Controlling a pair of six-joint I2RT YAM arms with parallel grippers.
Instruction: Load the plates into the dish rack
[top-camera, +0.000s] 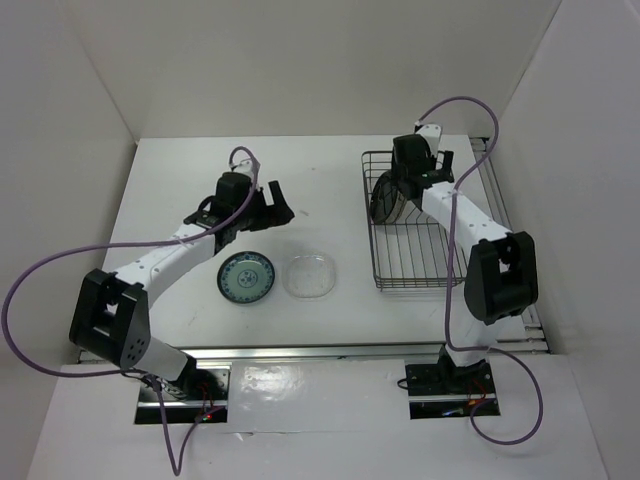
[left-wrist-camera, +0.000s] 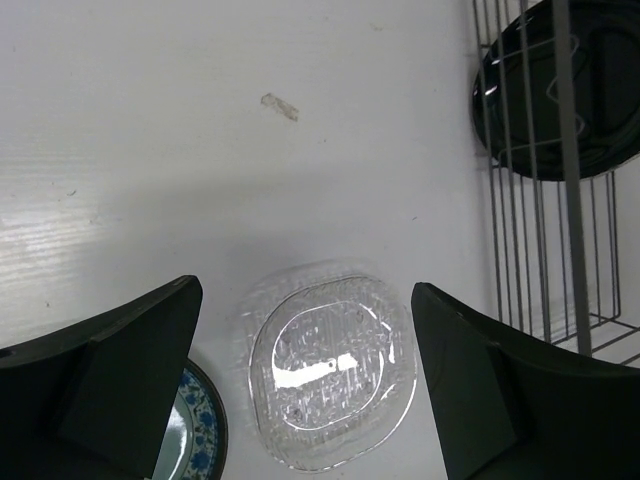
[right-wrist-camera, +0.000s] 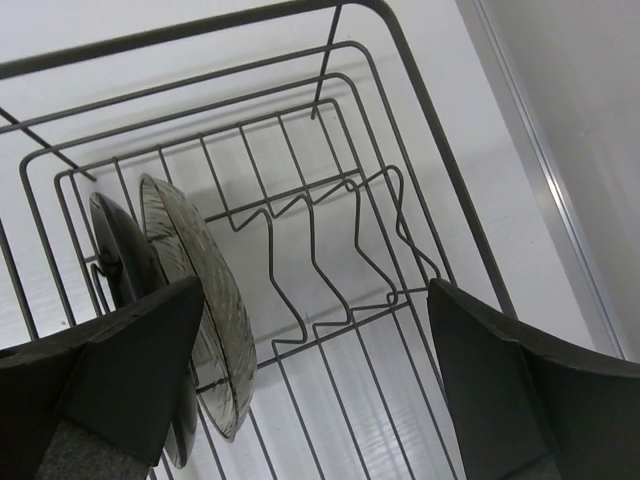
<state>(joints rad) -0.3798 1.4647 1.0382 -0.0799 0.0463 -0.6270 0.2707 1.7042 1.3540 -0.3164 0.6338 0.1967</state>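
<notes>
Right gripper spread wide, gripping nothing, above the dish rack; black plate and grey-white streaked plate standing on edge among its dividers. Left gripper equally wide and empty over the clear rounded-square plate, lying flat on the table beside the blue-green plate.

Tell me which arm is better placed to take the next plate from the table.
Left. The left hand, open, hangs near the clear rounded-square plate and the blue-green patterned round plate. The right hand is over the dark wire dish rack.
</notes>
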